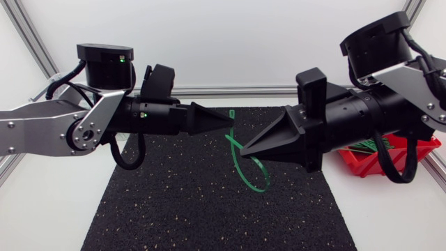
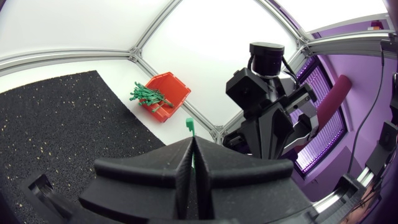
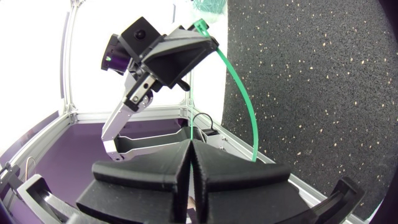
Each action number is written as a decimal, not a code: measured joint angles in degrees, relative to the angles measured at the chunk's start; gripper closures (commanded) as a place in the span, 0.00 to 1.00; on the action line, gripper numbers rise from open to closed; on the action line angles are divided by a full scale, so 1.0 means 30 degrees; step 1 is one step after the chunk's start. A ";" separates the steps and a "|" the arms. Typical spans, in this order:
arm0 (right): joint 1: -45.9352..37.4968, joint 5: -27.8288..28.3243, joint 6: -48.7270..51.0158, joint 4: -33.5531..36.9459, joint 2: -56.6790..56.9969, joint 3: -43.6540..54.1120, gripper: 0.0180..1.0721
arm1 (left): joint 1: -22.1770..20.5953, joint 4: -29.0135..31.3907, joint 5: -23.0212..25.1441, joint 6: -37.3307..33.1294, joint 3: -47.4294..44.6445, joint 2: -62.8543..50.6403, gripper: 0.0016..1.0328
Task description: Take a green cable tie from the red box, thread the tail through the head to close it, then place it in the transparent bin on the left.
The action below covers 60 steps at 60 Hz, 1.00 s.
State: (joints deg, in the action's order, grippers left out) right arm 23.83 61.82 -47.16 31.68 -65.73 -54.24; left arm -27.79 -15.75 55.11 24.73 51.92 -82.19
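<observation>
A green cable tie (image 1: 245,174) hangs in the air over the black mat, held between both grippers. My left gripper (image 1: 228,120) is shut on its head end; the head (image 2: 189,126) sticks out just past the fingertips. My right gripper (image 1: 244,150) is shut on the strap lower down, and the rest curves below it in a loose loop. In the right wrist view the strap (image 3: 244,93) arcs from my right gripper (image 3: 189,146) up to the left gripper (image 3: 198,38). The red box (image 2: 166,93) holds several green ties (image 2: 148,94).
The black speckled mat (image 1: 209,216) covers the middle of the table. The red box (image 1: 366,162) stands at the right edge, partly hidden behind my right arm. White table surface (image 1: 42,216) flanks the mat on both sides.
</observation>
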 measured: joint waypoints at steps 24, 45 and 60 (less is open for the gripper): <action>-0.1253 -0.0117 -0.2382 0.3774 0.1836 -0.0743 0.95 | -0.0197 -0.0780 -0.0736 0.1093 -0.0765 0.0233 0.97; -0.1231 -0.0255 -0.3271 0.6222 0.1472 -0.3126 0.95 | -0.0678 -0.1078 -0.1217 0.1421 -0.0801 0.1552 0.97; -0.0692 -0.1122 -0.4473 0.6069 0.1406 -0.4065 0.95 | -0.1297 -0.1202 -0.1705 0.1843 -0.0969 0.2047 0.97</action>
State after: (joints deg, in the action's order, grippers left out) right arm 21.76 58.46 -60.58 49.89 -61.52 -66.43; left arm -31.68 -19.35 50.00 30.26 49.01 -76.05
